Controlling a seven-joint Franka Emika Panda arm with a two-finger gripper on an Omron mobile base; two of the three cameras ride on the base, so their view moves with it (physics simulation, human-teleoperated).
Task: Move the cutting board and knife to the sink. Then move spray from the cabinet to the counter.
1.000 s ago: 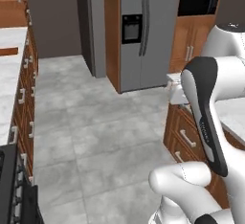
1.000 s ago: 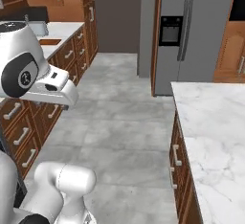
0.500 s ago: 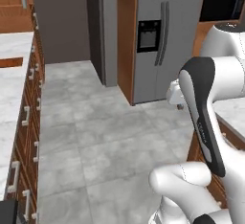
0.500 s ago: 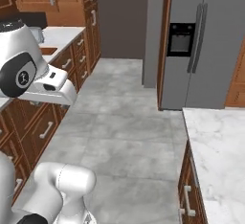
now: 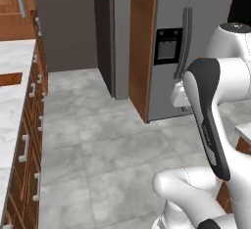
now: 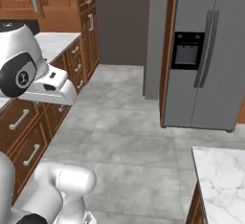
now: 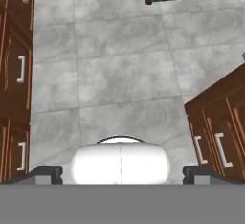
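— While the base is rolling forward over the grey tiled floor, how is the gripper standing?
— Its fingertips are sitting wide apart, gripping nothing and pointing down at the floor.
— Where is the counter?
— Its white marble is lying left of the steel fridge, across the floor; another marble top is showing just right of the fridge, nearer the base.

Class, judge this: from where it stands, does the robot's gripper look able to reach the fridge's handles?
Probably not. The open gripper hangs over bare floor, and the fridge stands well ahead across open tiles.
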